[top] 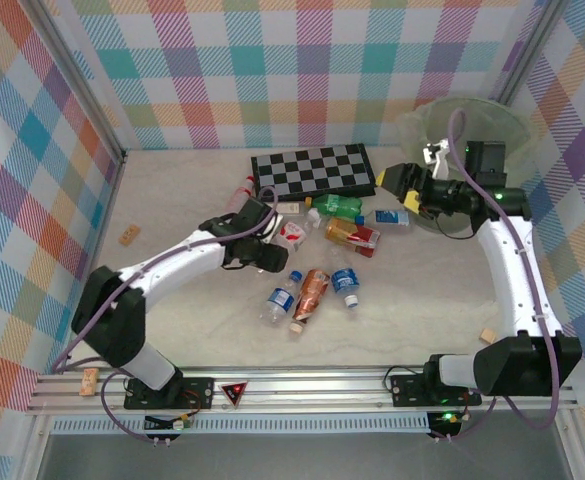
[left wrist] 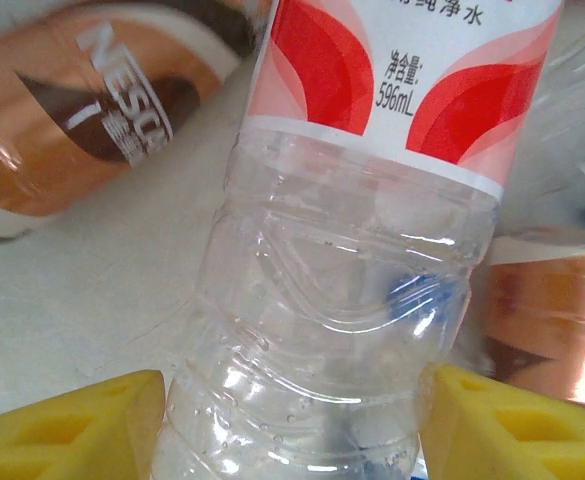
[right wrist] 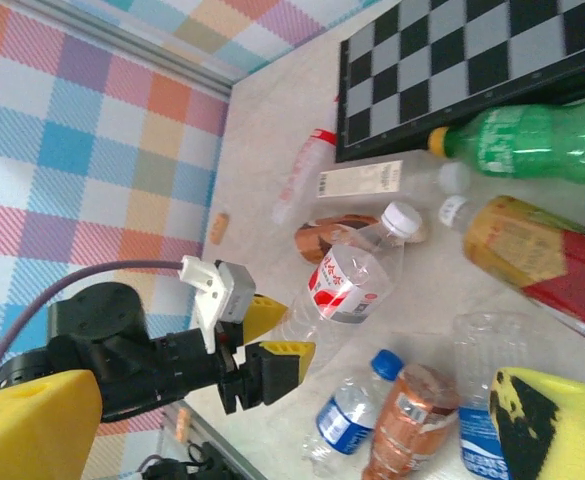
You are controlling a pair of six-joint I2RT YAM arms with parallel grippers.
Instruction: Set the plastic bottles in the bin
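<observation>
Left gripper is at table centre, its yellow fingers on either side of the base of the red-label bottle. In the left wrist view both pads touch the clear sides, so it is pinching that bottle. The bottle is held up off the table, cap pointing away from the arm, with a brown bottle just beside it.

Right gripper is raised at the right side, next to the bin. Its fingers are spread wide with nothing between them, and its camera looks back over the pile.

The bin stands in the far right corner, lined with a pale green bag. I cannot tell what is inside.

The other bottles are loose on the table between the arms:
- A green bottle lies along the near edge of the checkerboard.
- A red-yellow bottle lies just nearer than the green one.
- A small blue-label bottle is to their right.
- A white-label bottle lies along the near edge of the board, and a red-cap bottle lies left of the board.
- A copper bottle lies nearer the bases, flanked by two blue-label bottles.

A wood block sits far left, well apart from the pile.
</observation>
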